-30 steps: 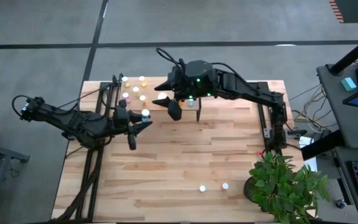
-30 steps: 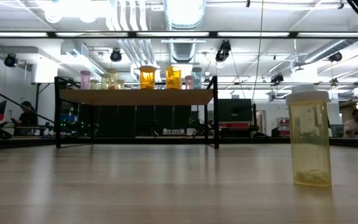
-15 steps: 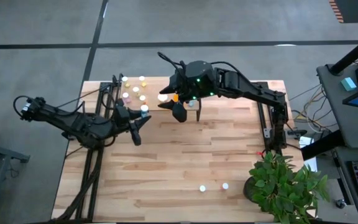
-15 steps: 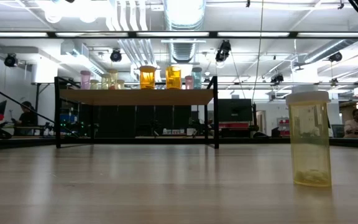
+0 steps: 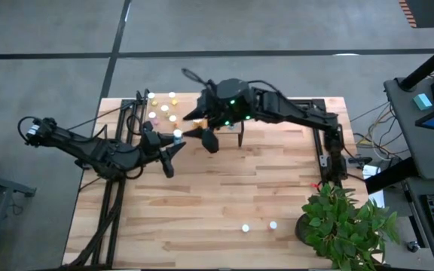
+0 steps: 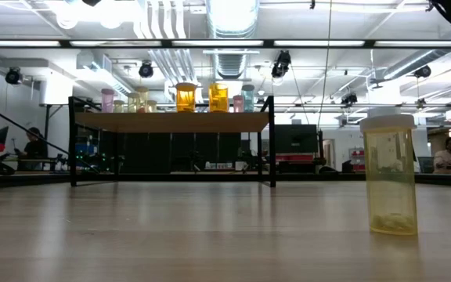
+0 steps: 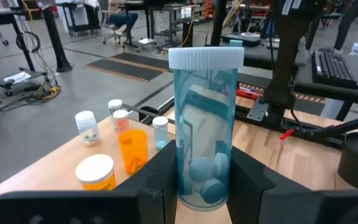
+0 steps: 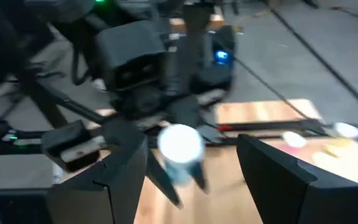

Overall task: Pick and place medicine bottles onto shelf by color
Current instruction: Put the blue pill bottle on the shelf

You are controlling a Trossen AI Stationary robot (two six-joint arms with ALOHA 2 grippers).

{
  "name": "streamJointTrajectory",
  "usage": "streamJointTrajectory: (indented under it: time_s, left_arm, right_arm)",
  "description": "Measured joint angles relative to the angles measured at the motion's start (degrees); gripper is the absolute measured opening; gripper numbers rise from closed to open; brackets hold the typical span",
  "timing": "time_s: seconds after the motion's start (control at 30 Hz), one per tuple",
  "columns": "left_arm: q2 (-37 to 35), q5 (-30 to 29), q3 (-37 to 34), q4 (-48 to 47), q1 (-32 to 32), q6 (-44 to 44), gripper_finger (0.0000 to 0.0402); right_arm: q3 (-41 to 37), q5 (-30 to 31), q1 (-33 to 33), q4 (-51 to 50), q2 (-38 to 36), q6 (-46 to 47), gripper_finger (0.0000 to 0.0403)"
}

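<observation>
My left gripper is shut on a blue medicine bottle with a white cap, just off the near edge of the shelf. My right gripper is open and empty, close to the right of that bottle, its fingers pointing at it; its wrist view shows the cap between and beyond its fingers. Several bottles stand on the shelf, among them orange ones. Two bottles stand on the table near the front edge; one of them, yellow, is close in the low view. My left gripper pinches the blue bottle's lower body between its two fingers, one on each side. The fingers come roughly level from the table's left. The bottle stands upright, cap up, and is lifted clear of the table.
A green potted plant stands at the table's front right corner. Dark frames run along the table's left and right sides. The right arm reaches over the shelf's right part. Bare table top lies in the middle.
My right gripper has barely moved, still close to the blue bottle in my left gripper, staying open. My left gripper has kept its hold and shifted only slightly.
</observation>
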Motion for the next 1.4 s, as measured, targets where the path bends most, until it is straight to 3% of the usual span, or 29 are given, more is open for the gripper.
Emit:
streamJointTrajectory:
  time_s: [0.1, 0.37, 1.07, 1.4]
  left_arm:
    - [0.44, -0.64, -0.02, 2.03, 0.02, 0.19, 0.0082]
    - [1.83, -1.19, 0.01, 4.07, 0.01, 0.04, 0.0082]
    - [2.18, -1.27, 0.01, 5.03, 0.02, 0.06, 0.0082]
    - [2.18, -1.27, 0.00, 4.96, 0.02, 0.05, 0.0082]
  right_arm:
    - [-0.07, -3.04, 0.39, 2.80, 1.74, 1.24, 0.0237]
    - [-0.07, -3.23, 0.70, 3.56, 3.24, -0.49, 0.0229]
    - [-0.05, -3.25, 0.70, 2.25, 3.20, -1.15, 0.0111]
    - [-0.05, -3.25, 0.70, 2.21, 3.20, -1.11, 0.0106]
